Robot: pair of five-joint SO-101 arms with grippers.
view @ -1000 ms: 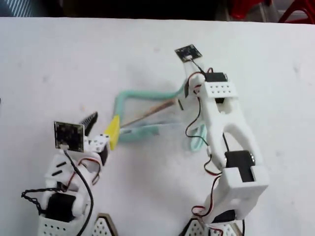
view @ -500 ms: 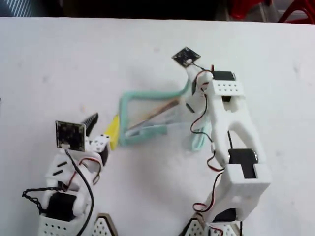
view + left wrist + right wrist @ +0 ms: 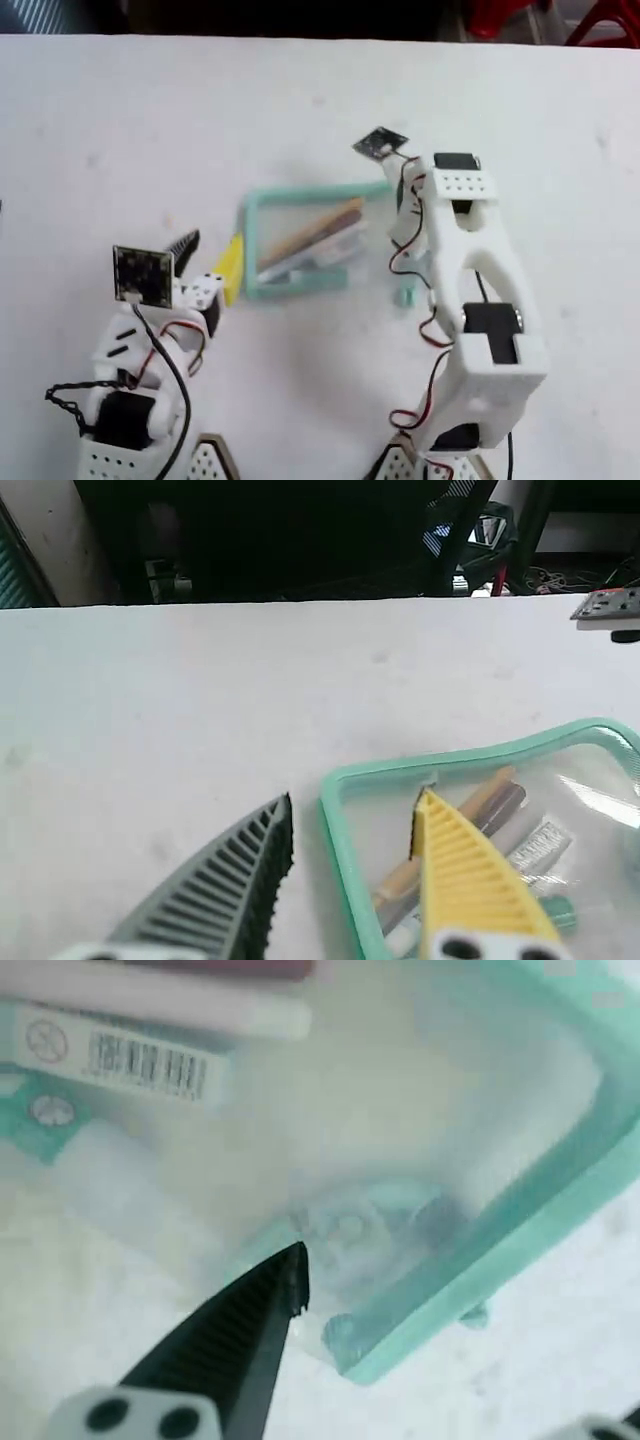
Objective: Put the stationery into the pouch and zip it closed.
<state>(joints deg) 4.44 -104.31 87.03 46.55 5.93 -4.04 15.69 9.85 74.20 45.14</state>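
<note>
1. The left fingers (image 3: 470, 880) stand wide apart and grasp nothing. The yellow one hangs over the short end of the pouch (image 3: 248, 240), above the stationery (image 3: 310, 240) inside it. The grey one is over bare table (image 3: 150, 120), just beside the teal border. We cannot tell whether the yellow one touches the clear film.
2. The right fingers (image 3: 235, 1350) are spread as well and grip nothing. The dark tip sits at the clear film just inside a corner of the pouch, and the teal border runs between it and the other finger, which is barely in view.
3. The left arm crouches low at the near side of the table, its wrist aimed at the pouch end closest to it. The right arm reaches out from the near edge, its wrist tipped down over the opposite end of the pouch.
4. The pouch lies flat near the middle of the table, between the two arms. Through its clear side we see a brown pencil (image 3: 495, 800) and a white barcoded pen (image 3: 120, 1055) lying lengthwise.
5. Bare table stretches beyond the pouch to the far edge, and more lies open past the left arm. A small teal piece (image 3: 405, 294) lies just beside the right arm, part of the pouch.
</note>
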